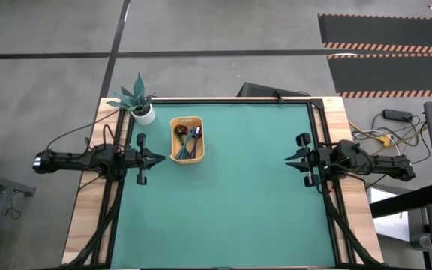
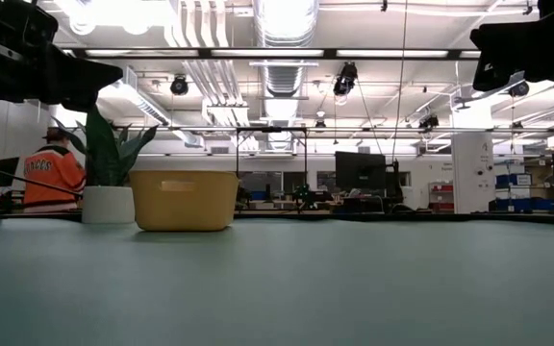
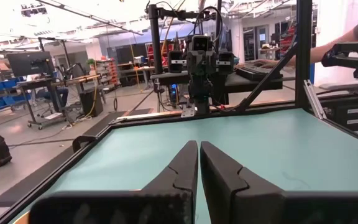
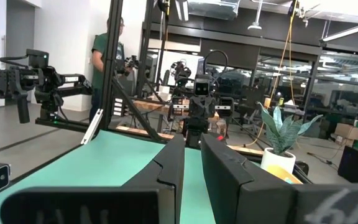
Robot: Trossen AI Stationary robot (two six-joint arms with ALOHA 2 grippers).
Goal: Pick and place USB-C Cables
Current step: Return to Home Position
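Note:
The USB-C cables (image 1: 188, 139) lie bundled together inside the yellow tray (image 1: 200, 142), near the table's far left. I make out blue-purple, green and dark cords, but not each bundle on its own. In the low view the tray wall (image 2: 183, 200) hides them. My left gripper (image 1: 160, 158) hovers shut at the table's left edge, just near-left of the tray, pointing right (image 3: 199, 146). My right gripper (image 1: 287, 157) hovers shut at the right edge, pointing left (image 4: 192, 140). Both are well above the mat.
A potted plant in a white pot (image 1: 139, 105) stands at the far left corner beside the tray (image 2: 109, 183). The green mat (image 1: 231, 195) stretches between the two arms. A black frame borders the table. People show in the room beyond the table.

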